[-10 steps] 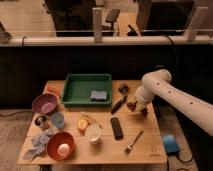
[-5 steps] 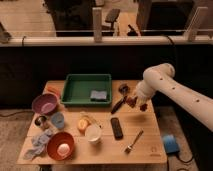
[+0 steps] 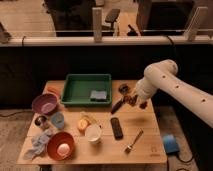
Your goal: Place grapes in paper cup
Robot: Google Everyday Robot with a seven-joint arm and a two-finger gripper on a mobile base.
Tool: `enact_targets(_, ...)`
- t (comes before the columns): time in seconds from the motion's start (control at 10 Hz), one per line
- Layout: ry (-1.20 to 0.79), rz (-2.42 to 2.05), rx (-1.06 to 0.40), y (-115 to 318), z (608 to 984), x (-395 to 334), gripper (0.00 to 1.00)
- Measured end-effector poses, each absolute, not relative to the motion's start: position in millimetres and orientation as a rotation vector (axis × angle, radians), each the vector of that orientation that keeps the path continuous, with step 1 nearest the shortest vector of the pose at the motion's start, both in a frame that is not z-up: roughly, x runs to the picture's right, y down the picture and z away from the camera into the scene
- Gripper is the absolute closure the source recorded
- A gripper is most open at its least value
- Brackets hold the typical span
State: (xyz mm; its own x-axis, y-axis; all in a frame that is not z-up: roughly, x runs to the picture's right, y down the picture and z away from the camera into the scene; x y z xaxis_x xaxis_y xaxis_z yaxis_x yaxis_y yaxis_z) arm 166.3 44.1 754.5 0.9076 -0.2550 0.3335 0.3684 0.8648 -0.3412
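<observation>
Jaws clenched tight at the end of the white arm [image 3: 165, 82], over the far right part of the table [image 3: 147, 127]. The grapes [image 3: 131, 100] sit right at their tips, a dark reddish bunch that looks pinched between them. The bunch hangs clear of the table. So tight a close suggests the hold is on a stem or a few berries, not around the whole bunch, so it may swing or shed fruit.

Well apart from the jaws, to their left in the camera view and nearer the front edge, stands the paper cup [image 3: 93, 134], upright with its mouth up, ready to take a drop from above. An orange fruit [image 3: 82, 125] lies just beside it, on the side away from the jaws.

A slim dark tool [image 3: 118, 106] lies just beside the jaws, and the black remote [image 3: 116, 128] lies between them and the cup. The carry will likely need height to pass over both.

Because the cup is narrow and light, the bunch should be centred over the mouth before letting go, or the cup may tip.
</observation>
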Motion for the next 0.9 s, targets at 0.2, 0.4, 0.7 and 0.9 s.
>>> enact_targets(0.2,-0.294,-0.356,-0.405,42,746,164,0.96)
enact_targets(0.4,-0.308,-0.383,-0.399,41,740,159,0.96)
enact_targets(0.7,-0.331,-0.429,-0.393,39,731,151,0.96)
enact_targets(0.9,-0.345,-0.459,-0.390,39,724,146,0.96)
